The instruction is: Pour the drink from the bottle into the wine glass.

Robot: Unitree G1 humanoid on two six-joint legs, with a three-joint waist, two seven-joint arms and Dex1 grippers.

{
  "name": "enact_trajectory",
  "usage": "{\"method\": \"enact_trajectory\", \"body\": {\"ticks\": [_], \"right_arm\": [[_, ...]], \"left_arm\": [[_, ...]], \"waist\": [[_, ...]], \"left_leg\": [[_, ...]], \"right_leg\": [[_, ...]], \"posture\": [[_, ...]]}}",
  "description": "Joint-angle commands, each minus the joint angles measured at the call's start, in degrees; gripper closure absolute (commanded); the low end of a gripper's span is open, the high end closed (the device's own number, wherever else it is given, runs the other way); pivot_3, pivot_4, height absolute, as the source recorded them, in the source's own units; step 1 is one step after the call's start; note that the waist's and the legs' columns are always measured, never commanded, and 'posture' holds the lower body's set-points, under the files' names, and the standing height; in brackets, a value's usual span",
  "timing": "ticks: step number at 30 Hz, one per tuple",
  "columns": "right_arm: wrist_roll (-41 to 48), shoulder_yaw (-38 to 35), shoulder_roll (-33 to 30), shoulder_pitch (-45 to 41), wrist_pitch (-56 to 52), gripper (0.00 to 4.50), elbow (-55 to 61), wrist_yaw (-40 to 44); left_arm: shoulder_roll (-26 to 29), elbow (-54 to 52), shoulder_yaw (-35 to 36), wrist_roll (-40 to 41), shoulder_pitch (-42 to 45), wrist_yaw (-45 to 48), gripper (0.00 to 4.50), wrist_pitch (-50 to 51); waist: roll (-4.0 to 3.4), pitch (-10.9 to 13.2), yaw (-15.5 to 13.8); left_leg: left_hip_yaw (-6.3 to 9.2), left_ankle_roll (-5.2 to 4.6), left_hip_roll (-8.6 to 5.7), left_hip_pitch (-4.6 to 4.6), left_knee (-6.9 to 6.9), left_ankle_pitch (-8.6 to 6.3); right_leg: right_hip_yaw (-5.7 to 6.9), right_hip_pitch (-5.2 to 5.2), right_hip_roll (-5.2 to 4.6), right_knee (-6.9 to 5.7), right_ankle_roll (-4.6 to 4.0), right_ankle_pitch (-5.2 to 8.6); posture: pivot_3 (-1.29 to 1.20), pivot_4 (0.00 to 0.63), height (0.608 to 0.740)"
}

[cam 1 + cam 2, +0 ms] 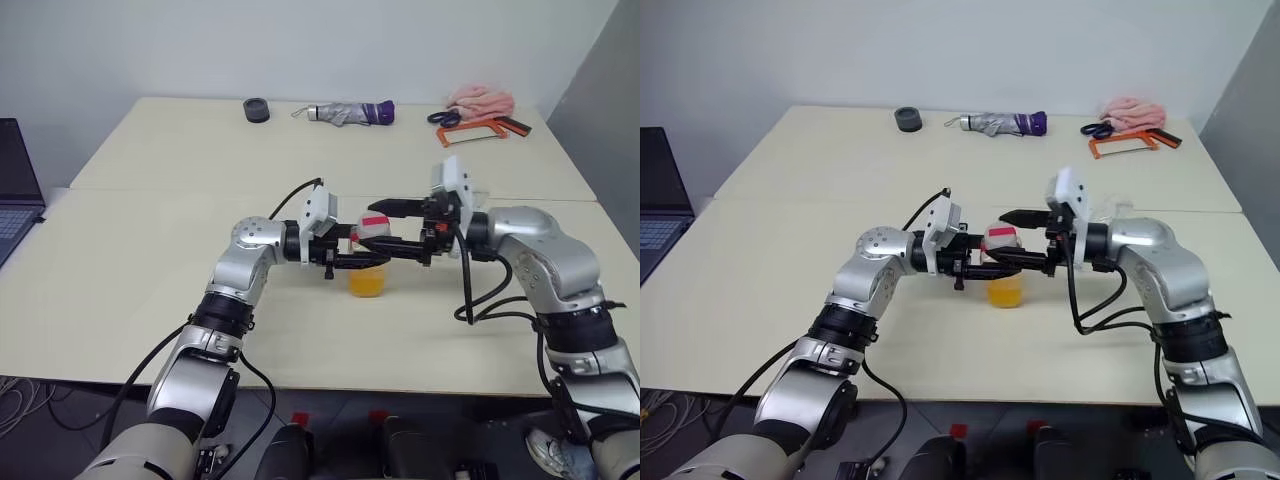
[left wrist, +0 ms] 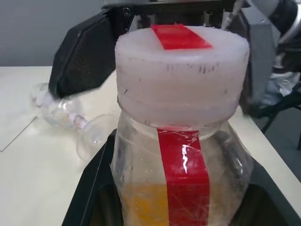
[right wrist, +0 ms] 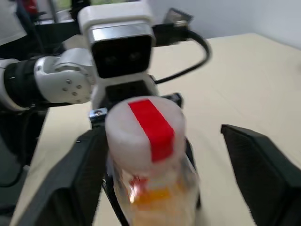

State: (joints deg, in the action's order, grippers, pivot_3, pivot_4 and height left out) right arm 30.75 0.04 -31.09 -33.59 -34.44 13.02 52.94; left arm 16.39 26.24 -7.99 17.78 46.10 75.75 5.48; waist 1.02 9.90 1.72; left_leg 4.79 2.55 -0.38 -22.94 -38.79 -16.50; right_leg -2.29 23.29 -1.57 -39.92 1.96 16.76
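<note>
The small clear plastic bottle (image 1: 368,262) with a red label strip stands upright near the middle of the pale surface (image 1: 150,230), with the orange-yellow drink (image 1: 367,283) in its lower part. Its white cap with a red strip (image 2: 181,70) is seated on the neck, so the bottle is not yet open.

The left gripper (image 1: 345,255) has its jaws clamped on the bottle body below the cap. The right gripper (image 1: 385,225) faces it with its jaws spread wide on either side of the cap, not gripping it.

The clear stemmed wine glass (image 2: 70,117) lies on its side on the surface behind the bottle, as the left wrist view shows.

Judged step: cap removal, before any pour. The next move calls for the right jaws to close squarely on the cap and twist while the left holds the bottle steady. The glass must also stand upright before pouring.
</note>
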Motion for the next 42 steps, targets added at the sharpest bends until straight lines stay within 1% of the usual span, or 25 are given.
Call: {"method": "enact_trajectory", "body": {"ticks": [1,3,5,6,9,12,14,18,26,29,30,33,35,37,39,42], "right_arm": [[3.9,-5.33,2.49,3.59,-3.39,0.0,13.69,-10.32],[1.2,-4.0,5.09,7.11,-3.98,0.0,20.24,-17.47],[-1.83,-0.84,8.96,9.94,-5.16,0.0,25.46,-25.23],[-4.83,1.31,11.22,10.55,-5.23,0.0,26.61,-29.6],[-11.63,6.91,15.99,11.06,-5.61,0.0,28.0,-38.28],[-17.63,11.46,18.82,11.14,-5.31,0.0,27.74,-43.8],[-20.27,14.14,19.89,11.76,-4.79,0.0,27.51,-45.56],[-23.24,15.12,21.59,12.95,-4.09,0.0,26.35,-47.68],[-24.51,13.89,23.83,14.03,-2.8,0.0,25.14,-47.92],[-24.26,13.6,24.13,14.58,-2.47,0.56,25.07,-47.44],[-24.17,13.51,24.33,14.7,-2.18,0.87,24.98,-47.37],[-24.06,13.59,24.27,14.83,-1.79,2.02,24.77,-46.71],[-23.01,13.48,24.0,14.87,-1.87,2.63,24.38,-45.1],[-20.39,12.75,23.79,14.47,-1.9,2.63,23.44,-42.21],[-17.86,12.11,21.63,12.76,-0.68,2.63,21.21,-36.77],[-11.18,9.75,15.53,8.1,1.81,2.63,14.82,-22.36]], "left_arm": [[-0.39,-0.18,1.17,0.38,1.88,-0.67,2.64,-1.49],[-0.63,0.3,1.03,0.26,2.03,-0.52,2.64,-1.63],[-0.97,1.29,0.93,-0.12,2.47,-0.53,2.64,-2.1],[-1.17,1.93,0.96,-0.32,2.8,-0.69,2.64,-2.38],[-1.78,3.65,1.03,-1.13,3.69,-1.39,2.64,-3.57],[-2.45,5.08,1.02,-1.8,4.43,-2.02,2.64,-4.69],[-2.82,5.48,0.94,-2.07,4.57,-2.13,2.64,-5.16],[-3.05,5.67,0.99,-2.32,4.55,-1.9,2.64,-5.57],[-2.56,5.57,1.13,-2.45,4.29,-1.67,2.64,-5.85],[-2.37,5.42,1.07,-2.58,4.18,-1.71,2.64,-5.87],[-2.31,5.44,1.07,-2.58,4.17,-1.68,2.64,-5.88],[-2.19,5.47,1.11,-2.58,4.12,-1.53,2.64,-5.91],[-1.99,5.0,1.08,-2.41,3.92,-1.03,2.64,-5.66],[-1.72,4.37,0.88,-2.18,3.71,-0.12,2.64,-5.36],[-1.47,4.0,0.83,-1.82,3.71,0.71,2.64,-4.81],[-1.0,3.56,0.86,-1.33,3.99,1.88,2.65,-4.11]], "waist": [[0.0,0.0,0.0],[0.0,0.0,0.08],[-0.01,0.0,0.2],[-0.01,-0.01,0.27],[-0.01,-0.01,0.39],[-0.01,-0.01,0.3],[-0.01,-0.01,0.27],[-0.01,-0.01,0.26],[-0.01,-0.01,0.3],[-0.01,-0.01,0.3],[-0.01,-0.01,0.3],[-0.02,-0.01,0.3],[-0.02,-0.01,0.32],[-0.01,-0.01,0.32],[-0.01,-0.01,0.34],[-0.02,-0.01,0.37]], "left_leg": [[0.01,0.0,0.0,0.0,-0.01,0.0],[0.01,0.0,0.0,0.02,0.0,0.0],[0.03,0.0,0.02,0.03,0.01,0.0],[0.0,0.01,0.01,0.04,0.02,0.0],[-0.04,0.01,-0.03,0.09,0.01,0.01],[-0.02,0.03,-0.03,0.1,0.0,0.02],[-0.03,0.03,-0.04,0.08,0.0,0.02],[-0.03,0.03,-0.03,0.08,0.01,0.02],[-0.04,0.01,-0.05,0.09,0.01,0.01],[-0.03,0.01,-0.05,0.09,0.01,0.01],[-0.03,0.01,-0.05,0.09,0.01,0.01],[-0.03,0.01,-0.06,0.09,0.01,0.01],[-0.03,0.01,-0.06,0.09,0.01,0.01],[-0.04,0.01,-0.06,0.09,0.01,0.01],[-0.04,0.01,-0.06,0.09,0.01,0.0],[-0.05,0.0,-0.08,0.11,0.01,0.0]], "right_leg": [[0.01,0.0,-0.01,0.0,0.01,0.0],[0.01,-0.01,0.02,-0.03,0.01,0.0],[0.01,-0.01,0.11,-0.03,0.01,0.0],[-0.02,0.0,0.18,-0.04,0.01,0.0],[-0.05,0.0,0.26,-0.07,0.01,0.0],[-0.04,0.0,0.28,-0.07,0.01,0.0],[-0.04,0.0,0.26,-0.06,0.01,0.0],[-0.04,0.01,0.26,-0.04,0.01,0.0],[-0.04,0.01,0.29,-0.05,0.01,0.0],[-0.03,0.01,0.29,-0.05,0.01,0.0],[-0.04,0.01,0.29,-0.05,0.01,0.0],[-0.04,0.01,0.29,-0.05,0.01,0.0],[-0.03,0.01,0.29,-0.05,0.01,0.0],[-0.04,0.01,0.3,-0.05,0.01,0.0],[-0.04,0.0,0.3,-0.05,0.01,0.0],[-0.03,-0.01,0.31,-0.04,0.01,0.0]], "posture": [[0.0,0.15,0.74],[0.0,0.15,0.74],[0.0,0.15,0.74],[0.0,0.15,0.74],[0.0,0.15,0.74],[0.0,0.15,0.74],[0.0,0.15,0.74],[0.0,0.15,0.74],[0.0,0.15,0.74],[0.0,0.15,0.74],[0.0,0.15,0.74],[0.0,0.15,0.74],[0.0,0.15,0.74],[0.0,0.15,0.74],[0.0,0.15,0.74],[0.0,0.15,0.74]]}}
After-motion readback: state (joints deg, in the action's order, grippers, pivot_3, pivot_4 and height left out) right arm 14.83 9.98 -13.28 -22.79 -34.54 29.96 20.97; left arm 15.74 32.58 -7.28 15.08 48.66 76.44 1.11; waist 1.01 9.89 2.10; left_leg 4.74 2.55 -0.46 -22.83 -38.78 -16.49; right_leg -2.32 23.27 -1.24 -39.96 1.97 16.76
